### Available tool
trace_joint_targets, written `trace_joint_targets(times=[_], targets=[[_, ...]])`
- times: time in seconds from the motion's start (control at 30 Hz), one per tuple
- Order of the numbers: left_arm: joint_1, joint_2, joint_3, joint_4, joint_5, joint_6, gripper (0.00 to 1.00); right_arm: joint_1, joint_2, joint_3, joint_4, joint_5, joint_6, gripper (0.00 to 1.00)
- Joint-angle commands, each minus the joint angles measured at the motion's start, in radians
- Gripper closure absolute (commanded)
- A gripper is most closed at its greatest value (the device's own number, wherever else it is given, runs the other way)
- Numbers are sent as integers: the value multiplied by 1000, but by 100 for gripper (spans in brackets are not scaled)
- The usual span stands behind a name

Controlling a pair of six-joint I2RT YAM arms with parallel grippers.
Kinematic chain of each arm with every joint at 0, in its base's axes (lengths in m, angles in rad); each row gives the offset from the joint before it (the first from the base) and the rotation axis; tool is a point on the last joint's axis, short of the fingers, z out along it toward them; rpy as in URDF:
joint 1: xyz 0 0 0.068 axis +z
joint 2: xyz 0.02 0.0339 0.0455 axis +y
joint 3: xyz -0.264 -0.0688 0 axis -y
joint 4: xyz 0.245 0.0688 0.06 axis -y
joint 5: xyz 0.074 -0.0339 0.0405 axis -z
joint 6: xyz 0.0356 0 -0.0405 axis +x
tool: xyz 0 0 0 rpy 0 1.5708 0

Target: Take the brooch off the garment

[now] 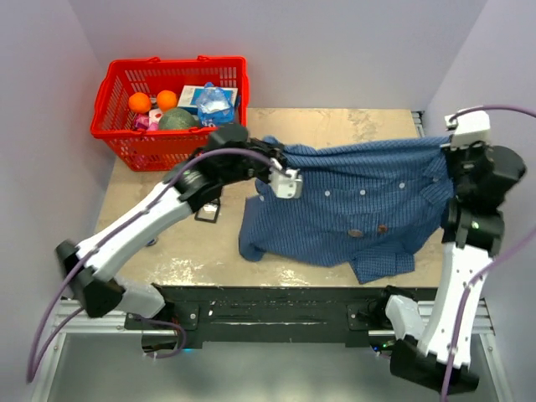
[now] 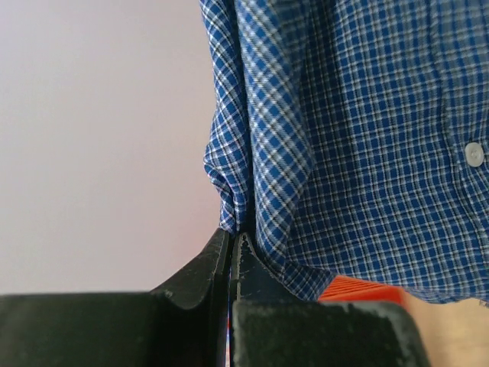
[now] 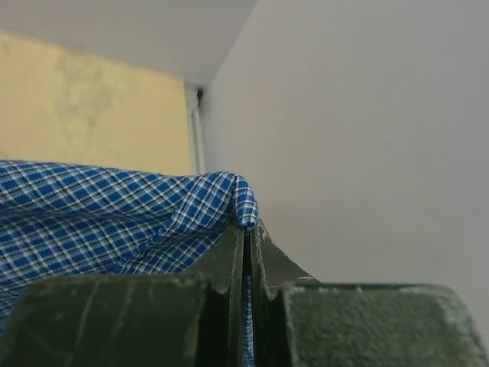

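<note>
The garment (image 1: 360,197), a blue fine-checked shirt, is stretched between both grippers, and its lower part lies on the table. The brooch (image 1: 383,227) is a tiny reddish-brown spot on the shirt front, below the row of buttons. My left gripper (image 1: 275,157) is shut on the shirt's left edge. In the left wrist view the left gripper (image 2: 231,235) pinches a fold of the garment (image 2: 367,153), with a white button (image 2: 474,154) at the right. My right gripper (image 1: 452,149) is shut on the right edge. The right wrist view shows the right gripper (image 3: 246,229) clamping the garment (image 3: 114,214).
A red basket (image 1: 113,92) holding oranges, a green ball and packets stands at the back left. A small black object (image 1: 208,213) lies on the table (image 1: 352,121) under my left arm. Walls close in on both sides.
</note>
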Motion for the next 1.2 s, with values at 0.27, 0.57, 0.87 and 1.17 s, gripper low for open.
trace_joint_targets(times=[0.27,0.57,0.87,1.17], targets=[[140,490,216,-79,98,-842,32,-10,-4,-606,88,335,-400,100],[178,669,248,-61,-117,-873,29,-12,267,-511,119,343,-276,100],[218,898,472,-42,-34,-1041,22,-10,414,-377,63,258,-188,100],[226,1019,504,-59,207,-1169,20,-10,401,-364,21,208,-176,100]])
